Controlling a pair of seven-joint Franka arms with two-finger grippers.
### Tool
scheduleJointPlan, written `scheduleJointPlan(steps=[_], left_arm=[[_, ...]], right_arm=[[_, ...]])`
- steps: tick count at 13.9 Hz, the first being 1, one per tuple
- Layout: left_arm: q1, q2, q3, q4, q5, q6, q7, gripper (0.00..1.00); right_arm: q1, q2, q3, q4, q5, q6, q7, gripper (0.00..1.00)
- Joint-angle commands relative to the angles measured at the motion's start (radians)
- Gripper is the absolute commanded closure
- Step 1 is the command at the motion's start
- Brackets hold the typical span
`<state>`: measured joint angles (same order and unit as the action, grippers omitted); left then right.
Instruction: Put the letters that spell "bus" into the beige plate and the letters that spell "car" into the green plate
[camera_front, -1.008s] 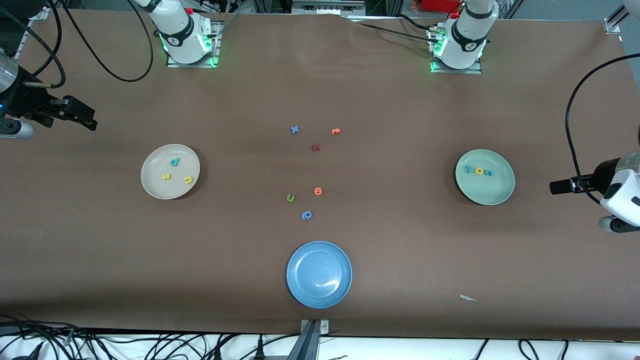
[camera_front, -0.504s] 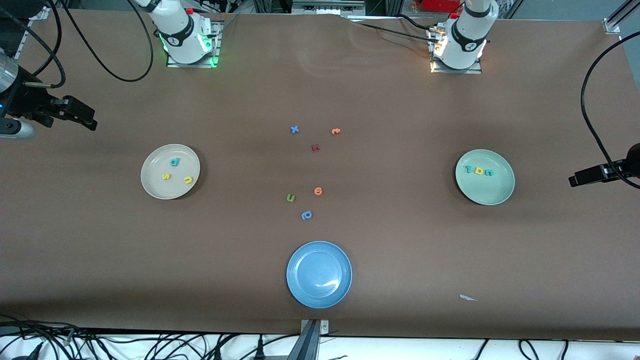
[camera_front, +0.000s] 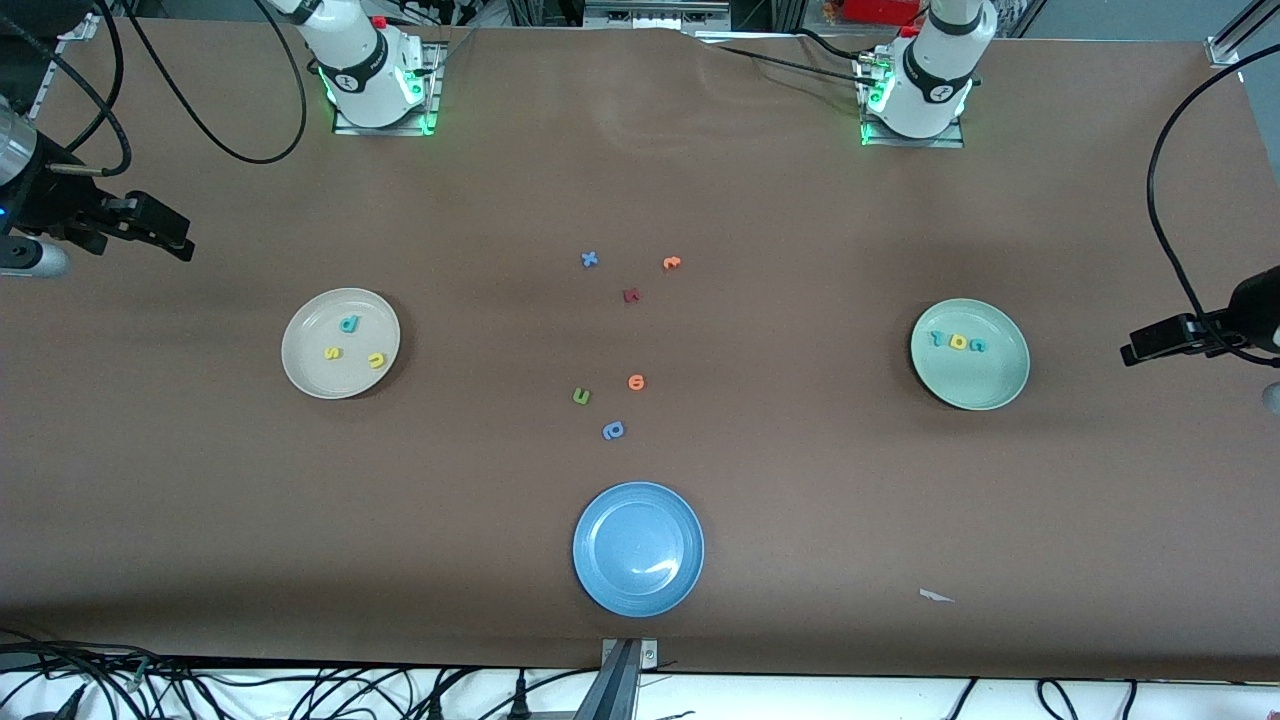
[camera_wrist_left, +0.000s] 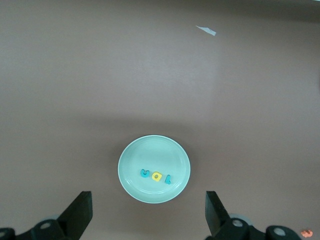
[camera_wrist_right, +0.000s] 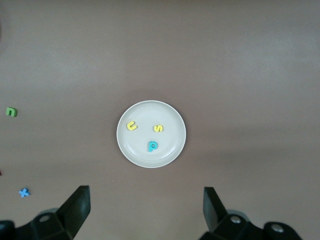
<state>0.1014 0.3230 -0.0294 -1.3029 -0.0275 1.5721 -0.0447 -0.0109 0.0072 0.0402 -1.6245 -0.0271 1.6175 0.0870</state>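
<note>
The beige plate (camera_front: 305, 372) (camera_wrist_right: 167, 115) holds a teal "d" (camera_front: 349, 323) (camera_wrist_right: 152, 146), a yellow "s" (camera_front: 332, 352) (camera_wrist_right: 158, 128) and a yellow "u" (camera_front: 377, 360) (camera_wrist_right: 131, 126). In the green plate (camera_front: 975, 388) (camera_wrist_left: 152, 150) lie a teal "c" (camera_front: 979, 345) (camera_wrist_left: 145, 173), a yellow "a" (camera_front: 959, 342) (camera_wrist_left: 157, 176) and a teal "r" (camera_front: 938, 340) (camera_wrist_left: 168, 178), side by side. My left gripper (camera_front: 1130, 353) (camera_wrist_left: 147, 200) hangs open and empty over the left arm's end of the table, near the green plate. My right gripper (camera_front: 183, 243) (camera_wrist_right: 145, 195) waits open and empty over the right arm's end.
A blue plate (camera_front: 600, 580) sits near the front edge. Mid-table lie loose letters: blue "x" (camera_front: 589, 259), orange ones (camera_front: 671, 262) (camera_front: 636, 381), a dark red one (camera_front: 631, 295), a green "u" (camera_front: 581, 396) and a blue stem-and-bowl letter (camera_front: 613, 430). A white scrap (camera_front: 935, 596) lies nearer the camera.
The left arm drew back toward its end of the table, then eased slightly back toward the green plate. Plates, letters and the right arm have not moved.
</note>
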Motion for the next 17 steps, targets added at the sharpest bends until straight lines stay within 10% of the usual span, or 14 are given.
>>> scheduleJointPlan(steps=[1, 17], left_arm=[[-0.029, -0.030, 0.009, -0.035, -0.020, 0.017, 0.029, 0.01], [-0.052, -0.027, -0.012, -0.006, 0.014, 0.008, 0.022, 0.00]], right_arm=[[-0.006, -0.018, 0.006, -0.011, 0.013, -0.001, 0.003, 0.00], [-0.006, -0.021, 0.032, -0.009, 0.015, -0.011, 0.010, 0.00]])
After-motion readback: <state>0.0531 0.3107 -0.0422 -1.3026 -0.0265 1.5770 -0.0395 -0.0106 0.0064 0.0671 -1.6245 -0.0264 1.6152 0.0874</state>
